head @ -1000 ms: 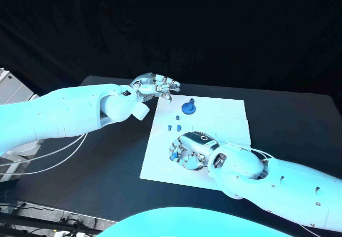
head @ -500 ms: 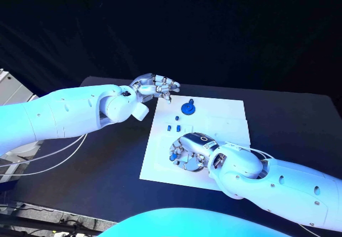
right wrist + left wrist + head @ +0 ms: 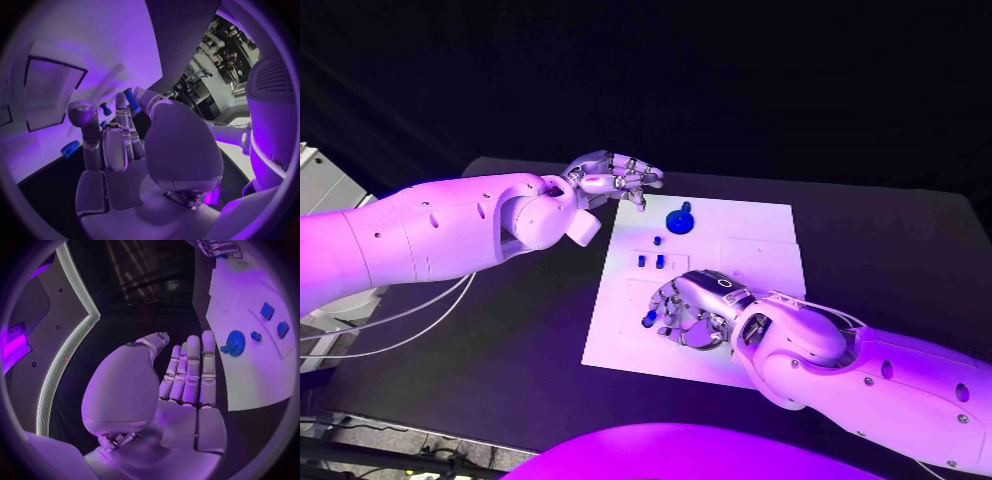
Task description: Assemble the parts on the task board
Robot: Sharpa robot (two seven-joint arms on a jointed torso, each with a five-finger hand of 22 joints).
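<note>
Small blue parts on the white task board (image 3: 733, 240)

A round blue gear (image 3: 681, 219) lies flat; right hand (image 3: 689, 312) pinches a blue peg (image 3: 131, 100); left hand (image 3: 615, 176) curled, empty.

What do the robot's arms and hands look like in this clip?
Both arms have smooth, rounded white shells dotted with small dark screw holes. Pale cables loop beneath the left arm. The left hand and right hand are silver metal with segmented fingers; the right wrist carries a dark round cap.
</note>
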